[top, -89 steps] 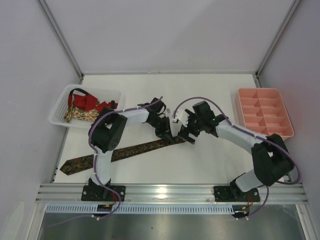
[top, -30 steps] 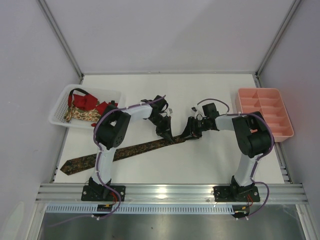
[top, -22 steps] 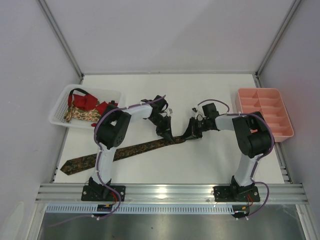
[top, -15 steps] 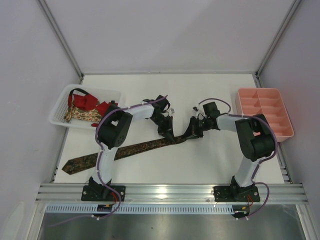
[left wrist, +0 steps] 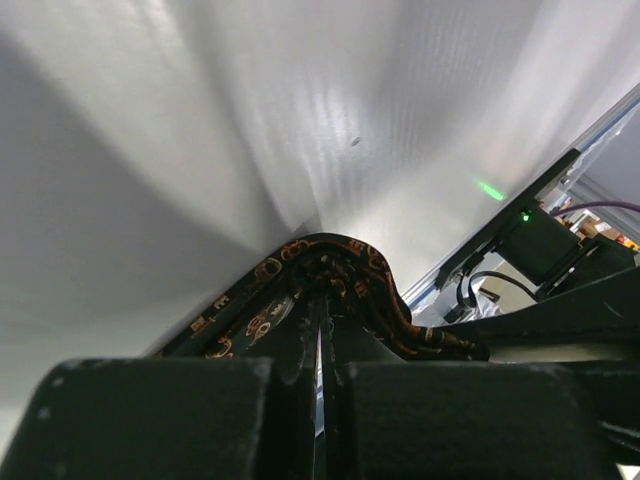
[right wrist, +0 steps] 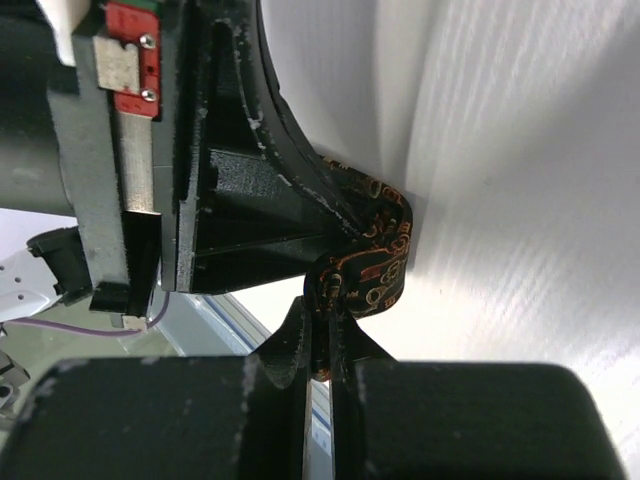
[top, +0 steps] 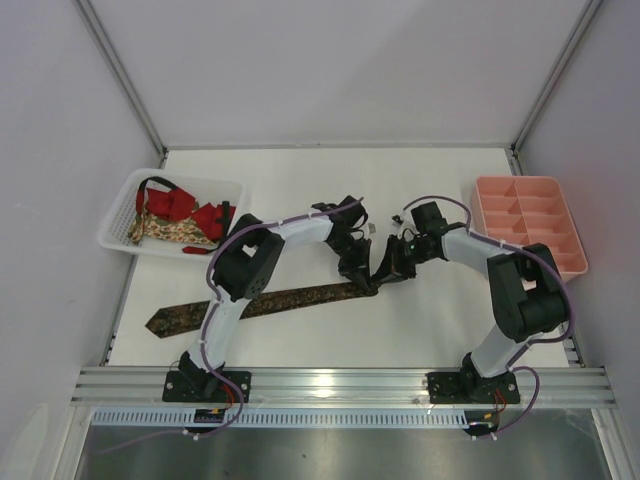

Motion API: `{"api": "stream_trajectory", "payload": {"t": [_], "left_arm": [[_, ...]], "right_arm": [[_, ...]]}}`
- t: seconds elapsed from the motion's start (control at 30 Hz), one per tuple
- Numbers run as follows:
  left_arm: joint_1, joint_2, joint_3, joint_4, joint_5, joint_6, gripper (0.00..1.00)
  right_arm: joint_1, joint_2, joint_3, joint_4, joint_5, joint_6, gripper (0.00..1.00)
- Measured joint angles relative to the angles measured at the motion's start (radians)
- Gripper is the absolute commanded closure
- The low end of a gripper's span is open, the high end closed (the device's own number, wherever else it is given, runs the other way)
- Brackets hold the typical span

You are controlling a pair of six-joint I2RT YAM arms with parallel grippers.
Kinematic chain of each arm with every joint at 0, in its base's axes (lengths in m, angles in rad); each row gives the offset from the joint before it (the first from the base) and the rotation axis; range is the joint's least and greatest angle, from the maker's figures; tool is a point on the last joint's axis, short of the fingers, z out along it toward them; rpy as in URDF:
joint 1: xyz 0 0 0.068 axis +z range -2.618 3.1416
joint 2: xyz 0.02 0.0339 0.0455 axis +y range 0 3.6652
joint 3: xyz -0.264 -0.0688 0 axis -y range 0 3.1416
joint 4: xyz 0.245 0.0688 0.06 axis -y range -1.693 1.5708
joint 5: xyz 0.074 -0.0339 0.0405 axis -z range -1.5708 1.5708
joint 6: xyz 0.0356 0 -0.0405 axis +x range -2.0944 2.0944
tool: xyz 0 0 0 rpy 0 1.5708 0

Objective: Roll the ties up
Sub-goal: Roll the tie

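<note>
Both grippers pinch one end of the dark brown tie near the middle of the table.

From above, the dark brown tie (top: 260, 303) lies flat and slanted across the white table (top: 420, 330). Its pointed end is toward the left edge, and its other end is lifted where the left gripper (top: 360, 282) and right gripper (top: 380, 272) meet. A red tie (top: 205, 215) and a floral tie (top: 165, 232) lie crumpled in the white basket (top: 118, 215). In the left wrist view, the left gripper's jaws are pressed together, and the fabric, dark with reddish-gold curls, loops over their tips. In the right wrist view, the right gripper's jaws nip a fold of the same speckled cloth, right beside the left gripper.
</note>
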Motion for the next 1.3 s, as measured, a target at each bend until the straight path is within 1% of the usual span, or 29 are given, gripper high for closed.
{"api": "stream_trajectory", "payload": {"t": [0.17, 0.3, 0.5, 0.77, 1.07, 1.3], "left_arm": [[-0.010, 0.011, 0.012, 0.000, 0.018, -0.010, 1.00], [-0.010, 0.022, 0.011, 0.003, 0.018, -0.010, 1.00], [0.003, 0.006, -0.029, 0.002, 0.027, 0.000, 1.00], [0.018, 0.002, -0.038, -0.021, 0.030, 0.009, 1.00], [0.040, -0.075, -0.156, 0.040, 0.004, 0.009, 0.99], [0.056, -0.106, -0.175, 0.037, -0.030, 0.045, 0.99]], "right_arm": [[0.010, -0.033, 0.000, -0.035, 0.022, 0.014, 1.00], [0.053, -0.039, 0.010, -0.026, 0.027, 0.056, 1.00], [0.115, -0.035, 0.024, -0.033, 0.103, 0.103, 1.00], [0.179, 0.022, 0.080, -0.098, 0.221, 0.131, 1.00], [0.237, 0.045, 0.095, -0.091, 0.286, 0.188, 1.00], [0.246, 0.045, 0.104, -0.084, 0.321, 0.206, 1.00]]}}
